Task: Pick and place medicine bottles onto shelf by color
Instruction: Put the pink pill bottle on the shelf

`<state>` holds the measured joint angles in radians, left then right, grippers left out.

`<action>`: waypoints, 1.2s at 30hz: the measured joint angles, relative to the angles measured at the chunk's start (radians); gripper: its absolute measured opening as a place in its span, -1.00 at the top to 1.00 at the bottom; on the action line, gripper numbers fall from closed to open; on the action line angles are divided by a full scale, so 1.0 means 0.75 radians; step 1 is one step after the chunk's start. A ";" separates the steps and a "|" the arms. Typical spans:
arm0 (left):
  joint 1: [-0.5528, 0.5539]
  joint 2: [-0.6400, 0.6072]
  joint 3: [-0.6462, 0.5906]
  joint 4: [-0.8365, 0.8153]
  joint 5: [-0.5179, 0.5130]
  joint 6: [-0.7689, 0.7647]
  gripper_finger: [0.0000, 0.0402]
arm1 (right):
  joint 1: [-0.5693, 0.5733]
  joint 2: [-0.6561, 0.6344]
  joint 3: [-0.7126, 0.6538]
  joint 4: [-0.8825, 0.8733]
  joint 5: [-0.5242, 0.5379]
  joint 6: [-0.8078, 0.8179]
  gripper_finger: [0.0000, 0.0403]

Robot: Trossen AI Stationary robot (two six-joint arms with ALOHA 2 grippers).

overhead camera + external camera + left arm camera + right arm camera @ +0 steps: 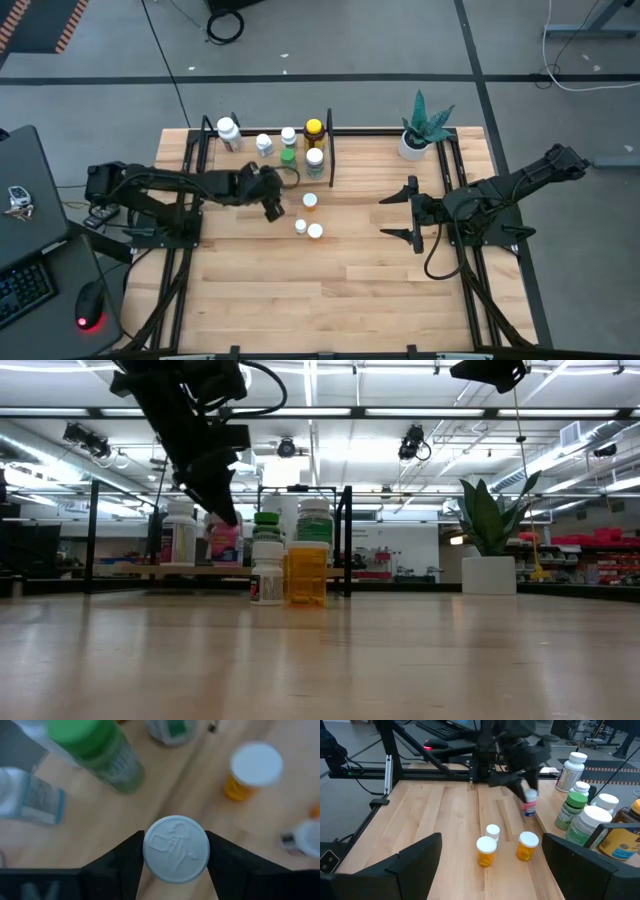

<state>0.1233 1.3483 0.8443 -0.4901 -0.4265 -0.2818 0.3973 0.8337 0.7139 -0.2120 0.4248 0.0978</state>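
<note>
Slatted wood surface (330, 290): whole near half is bare, open room between the 2 arms at centre. Black frame rods run along the left, right and far edges.

Shelf (250, 160) sits at the far left-centre edge, boxed by thin black rods; a rod upright (330, 150) marks its right side.

Left arm reaches in from the left, left pincer (272, 205) just in front of the shelf's near edge. It is pinching a white-capped bottle (176, 849), cap gripped between both fingers (125, 865), held above the surface in the low view.

Right arm waits on the right side, right pincer (412, 212) spread wide with nothing between its fingers, well apart from the bottles.

Bottles on the shelf: 1 large white (228, 133) far left, 1 small white (263, 144), 1 white (289, 136), 1 green-capped (288, 158), 1 amber with yellow cap (314, 132), 1 white (314, 160) near the rod upright. They spread across the shelf, most in its right half; the green-capped one is nearest the held bottle.

3 small bottles loose on the surface just right of the left pincer: 2 orange (486, 851) (527, 845), 1 small white-capped (492, 831). They stand close together.

White pot with green plant (420, 128) at the far right corner, clear of both arms.
</note>
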 joint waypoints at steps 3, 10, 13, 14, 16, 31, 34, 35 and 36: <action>0.066 -0.001 0.001 -0.017 0.000 0.009 0.05 | 0.000 0.000 0.000 0.000 0.000 0.000 -0.75; 0.205 -0.002 0.001 -0.013 0.000 0.044 0.04 | 0.000 0.000 0.000 0.000 0.000 0.000 -0.75; 0.269 -0.002 0.001 -0.012 0.001 0.058 0.00 | 0.000 0.000 0.000 0.000 0.000 0.000 -0.75; 0.292 -0.002 0.001 -0.012 0.001 0.070 0.00 | 0.000 0.000 0.000 0.000 0.000 0.000 -0.75; 0.333 -0.002 0.001 -0.002 0.001 0.088 0.01 | 0.000 0.000 0.000 0.000 0.000 0.000 -0.75; 0.492 0.035 0.001 0.066 0.151 0.077 -0.02 | 0.000 0.000 0.000 0.002 0.000 0.000 -0.75; 0.492 0.032 0.001 0.064 0.151 0.078 -0.01 | 0.000 0.000 0.000 0.001 0.000 0.004 -0.75; 0.492 0.032 0.001 0.062 0.151 0.079 -0.01 | 0.000 0.000 0.000 0.002 0.000 0.004 -0.75; 0.492 0.032 0.001 0.060 0.150 0.084 -0.03 | 0.000 0.000 0.000 0.002 0.000 0.004 -0.75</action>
<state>0.4919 1.3724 0.8452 -0.4452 -0.3137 -0.2185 0.3973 0.8337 0.7139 -0.2108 0.4248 0.1009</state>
